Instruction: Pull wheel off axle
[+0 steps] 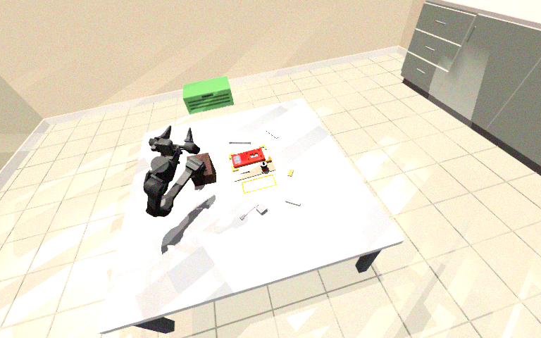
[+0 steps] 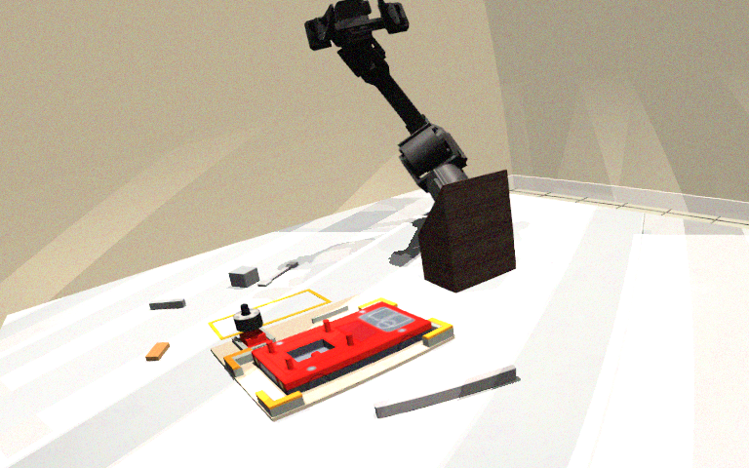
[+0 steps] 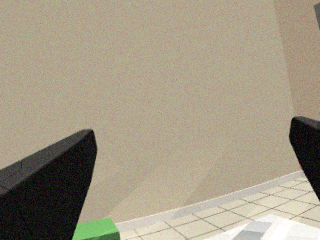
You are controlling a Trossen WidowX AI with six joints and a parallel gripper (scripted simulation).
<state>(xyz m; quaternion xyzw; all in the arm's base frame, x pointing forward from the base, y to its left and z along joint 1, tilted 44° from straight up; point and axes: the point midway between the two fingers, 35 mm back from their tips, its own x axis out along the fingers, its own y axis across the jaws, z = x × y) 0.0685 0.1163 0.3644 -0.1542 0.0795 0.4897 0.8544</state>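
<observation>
The black wheel (image 1: 263, 167) (image 2: 248, 322) sits on the upright axle (image 2: 244, 307), whose dark tip stands above it. The axle stands on a red block at the edge of the tan board. The marked area is a yellow rectangle outline (image 1: 260, 189) (image 2: 280, 299) on the table beside the board, with nothing inside it. My gripper (image 1: 179, 128) (image 2: 357, 23) (image 3: 194, 133) is open and empty. It is raised high above the table, far from the wheel, and faces the wall.
A red panel (image 1: 246, 158) (image 2: 355, 333) lies between yellow corner brackets on the board. A dark brown block (image 1: 206, 169) (image 2: 471, 231) stands between the arm and the board. A grey cube (image 1: 261, 209) (image 2: 243, 276), an orange piece (image 1: 290, 172) (image 2: 157, 351) and a grey bar (image 1: 239, 142) (image 2: 448, 392) lie around.
</observation>
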